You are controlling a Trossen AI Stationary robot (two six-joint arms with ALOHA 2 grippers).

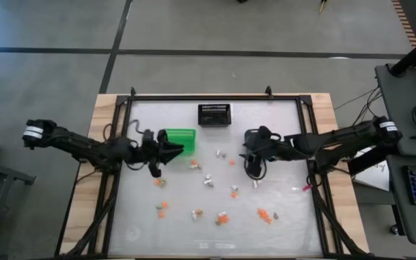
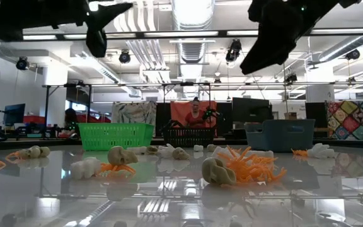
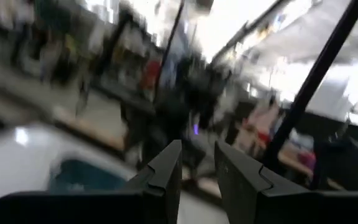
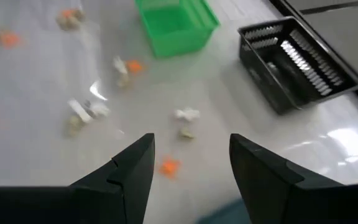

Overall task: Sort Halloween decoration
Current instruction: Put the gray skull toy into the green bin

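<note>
The Halloween decoration is a scatter of tiny orange, white and tan trinkets (image 1: 208, 179) lying on the glossy table top, seen up close in the low view (image 2: 229, 169). My left gripper (image 1: 173, 150) hangs above the table at the near edge of the green bin (image 1: 180, 137). Its fingers (image 3: 166, 171) stand a narrow gap apart, and nothing shows between them. My right gripper (image 1: 253, 162) hovers over the table's right half, half open (image 4: 191, 149) and empty. An orange trinket (image 4: 169, 167) lies on the table below it.
A black mesh bin (image 1: 214, 114) stands at the far middle and a blue-grey bin (image 2: 288, 134) at the far right. A dark metal frame (image 1: 121, 144) rims the table. More trinkets lie toward the near edge (image 1: 266, 215). A person (image 2: 195, 113) sits in the room beyond.
</note>
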